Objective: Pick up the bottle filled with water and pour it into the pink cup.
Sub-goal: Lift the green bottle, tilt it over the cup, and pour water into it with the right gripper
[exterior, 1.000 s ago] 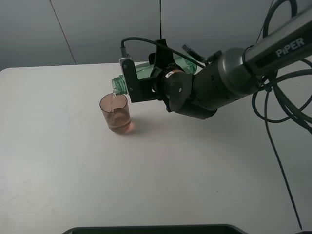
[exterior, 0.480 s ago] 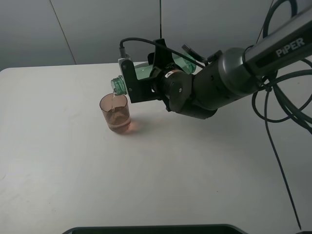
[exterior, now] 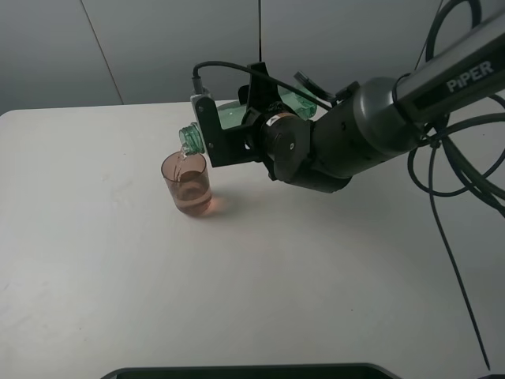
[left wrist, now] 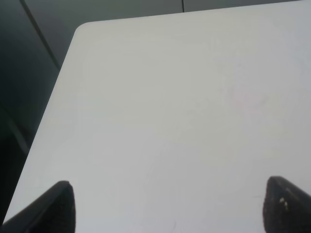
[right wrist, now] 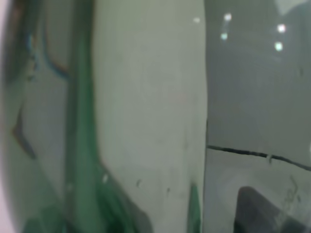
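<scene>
The green-tinted bottle [exterior: 229,117] lies nearly level in the air, my right gripper [exterior: 254,110] shut around its body. Its open neck [exterior: 191,139] hangs just over the rim of the pink cup [exterior: 188,185], and a thin stream of water falls into the cup. The cup stands upright on the white table [exterior: 95,260], partly filled. In the right wrist view the bottle's green wall [right wrist: 82,145] fills most of the picture, very close. My left gripper [left wrist: 172,206] stands open over bare table, its dark fingertips [left wrist: 58,208] far apart; it is out of the exterior view.
A black tray edge [exterior: 252,369] shows at the table's near side. Black cables [exterior: 450,181] loop over the table's right part. The table's rounded corner and left edge [left wrist: 73,43] show in the left wrist view.
The bottle's neck has dipped very slightly and the water in the cup stands a little higher. The right arm otherwise holds its place.
</scene>
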`<state>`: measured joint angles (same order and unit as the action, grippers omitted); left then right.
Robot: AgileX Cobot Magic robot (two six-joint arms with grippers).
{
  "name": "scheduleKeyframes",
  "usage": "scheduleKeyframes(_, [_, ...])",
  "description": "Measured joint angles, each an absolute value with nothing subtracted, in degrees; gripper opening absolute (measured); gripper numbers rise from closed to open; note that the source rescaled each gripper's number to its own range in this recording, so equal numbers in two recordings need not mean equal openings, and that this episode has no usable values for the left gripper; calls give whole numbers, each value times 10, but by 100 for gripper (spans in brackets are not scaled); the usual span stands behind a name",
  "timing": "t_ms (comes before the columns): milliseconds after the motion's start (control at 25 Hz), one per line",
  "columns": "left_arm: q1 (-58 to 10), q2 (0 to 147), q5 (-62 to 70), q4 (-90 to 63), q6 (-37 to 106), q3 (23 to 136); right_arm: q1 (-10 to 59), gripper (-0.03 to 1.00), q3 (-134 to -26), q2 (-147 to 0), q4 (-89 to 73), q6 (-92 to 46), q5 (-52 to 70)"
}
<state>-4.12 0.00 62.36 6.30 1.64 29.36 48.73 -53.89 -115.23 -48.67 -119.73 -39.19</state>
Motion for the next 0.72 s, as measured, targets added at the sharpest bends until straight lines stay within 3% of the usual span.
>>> scheduleKeyframes(720, [-41, 0, 624, 63, 16, 294, 487, 0, -539, -1152, -472, -1197, -400])
